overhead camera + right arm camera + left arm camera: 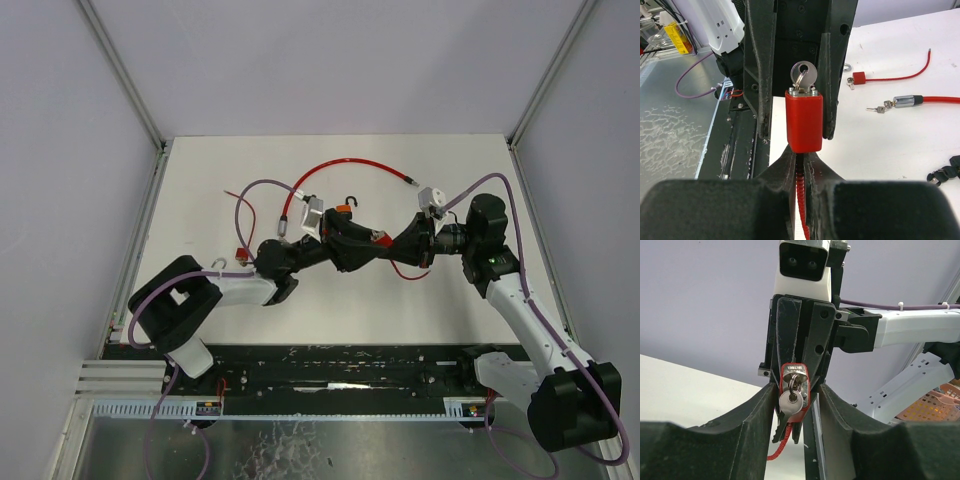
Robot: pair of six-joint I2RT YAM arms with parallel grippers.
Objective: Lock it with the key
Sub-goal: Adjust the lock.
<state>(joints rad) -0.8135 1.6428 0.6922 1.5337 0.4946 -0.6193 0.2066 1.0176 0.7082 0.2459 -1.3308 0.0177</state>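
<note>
Two grippers seen from above: left gripper [366, 242] and right gripper [394, 245] nose to nose over mid-worktop [400, 320], red lock [381, 240] between.

From the left wrist: key [790, 401] seated in the lock, flanked by spread fingers [755, 430], not pinched (daylight visible each side).

From the right wrist: clamped on the lock's lower end, cable [800, 200] trailing below.

Likely trouble: an off-centre pinch slipping off the key's head under the twist, or turning the whole lock in a grip so low.
</note>
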